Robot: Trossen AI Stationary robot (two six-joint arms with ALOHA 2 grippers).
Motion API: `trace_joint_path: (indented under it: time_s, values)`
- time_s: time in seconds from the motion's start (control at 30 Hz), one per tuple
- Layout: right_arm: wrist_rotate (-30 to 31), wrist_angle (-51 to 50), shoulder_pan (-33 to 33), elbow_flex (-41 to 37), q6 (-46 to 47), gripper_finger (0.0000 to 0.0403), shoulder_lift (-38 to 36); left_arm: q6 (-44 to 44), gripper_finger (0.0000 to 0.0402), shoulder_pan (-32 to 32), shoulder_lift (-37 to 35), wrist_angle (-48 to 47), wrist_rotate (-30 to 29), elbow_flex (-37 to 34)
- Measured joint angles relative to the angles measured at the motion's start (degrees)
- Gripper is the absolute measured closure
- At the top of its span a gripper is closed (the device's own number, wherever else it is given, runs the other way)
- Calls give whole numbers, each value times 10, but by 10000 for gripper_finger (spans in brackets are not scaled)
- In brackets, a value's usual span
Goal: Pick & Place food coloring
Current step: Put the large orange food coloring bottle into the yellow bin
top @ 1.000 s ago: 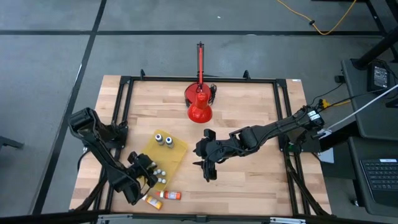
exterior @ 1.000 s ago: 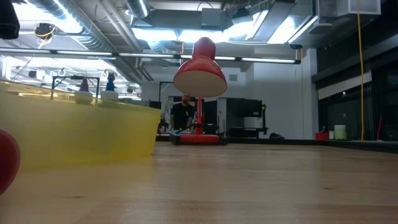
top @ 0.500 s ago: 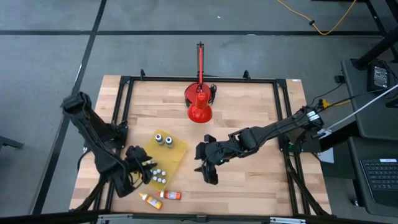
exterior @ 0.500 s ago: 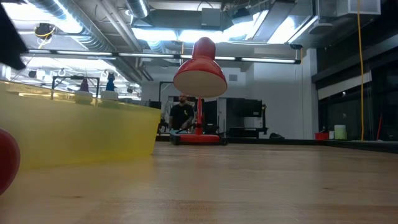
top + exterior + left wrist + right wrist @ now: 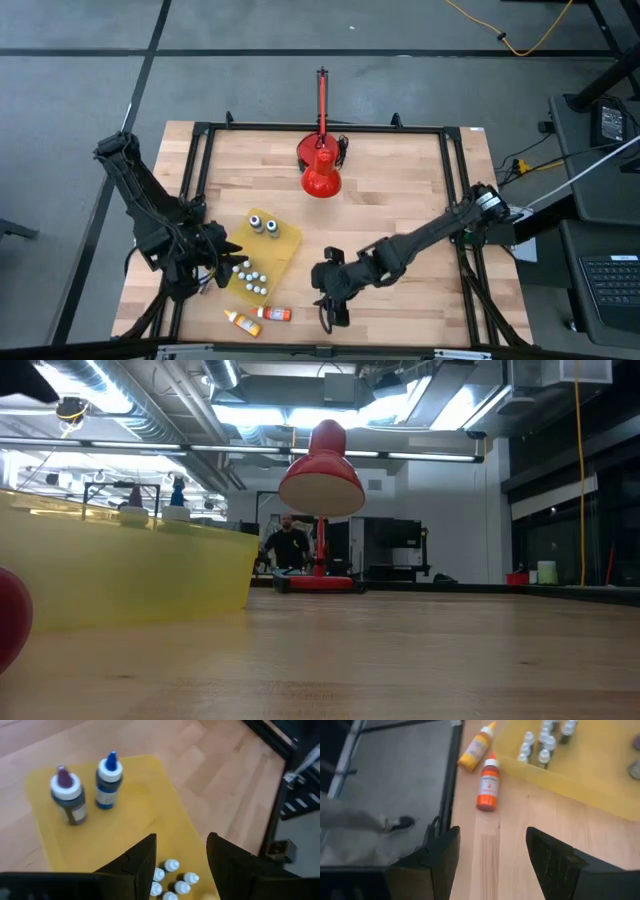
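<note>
I saw my left gripper (image 5: 222,262) hovering with its jaws parted, holding nothing, over the yellow tray (image 5: 283,250), the small bottles (image 5: 251,280) just beyond its fingertips. My right gripper (image 5: 327,305) hung open and empty, with the red bottle (image 5: 488,783) and orange-yellow bottle (image 5: 475,748) lying ahead of it beside the tray.

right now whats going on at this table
Two robot arms are sorting small food coloring bottles. The left hand is open and empty above the yellow tray, over a cluster of small bottles. The right hand, open too, points at the red bottle and yellow bottle lying on the table beside the tray.
</note>
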Motion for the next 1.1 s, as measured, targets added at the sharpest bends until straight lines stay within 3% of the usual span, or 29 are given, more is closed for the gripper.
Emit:
trace_joint_path:
  time_s: [0.2, 0.47, 0.77, 1.1]
  values:
    - [33, 34, 22, 0, 44, 175, 37, 76, 238, -1, -19, 57, 0, 0]
    - [47, 100, 36, 4, 59, 175, 89, 85, 244, 0, -25, 88, -40, 0]
    - [64, 124, 36, 87, -28, 175, 192, 86, 249, 2, -25, 99, -77, 0]
    - [122, 114, 37, 180, -34, 175, 284, 85, 251, 2, -25, 100, -74, 0]
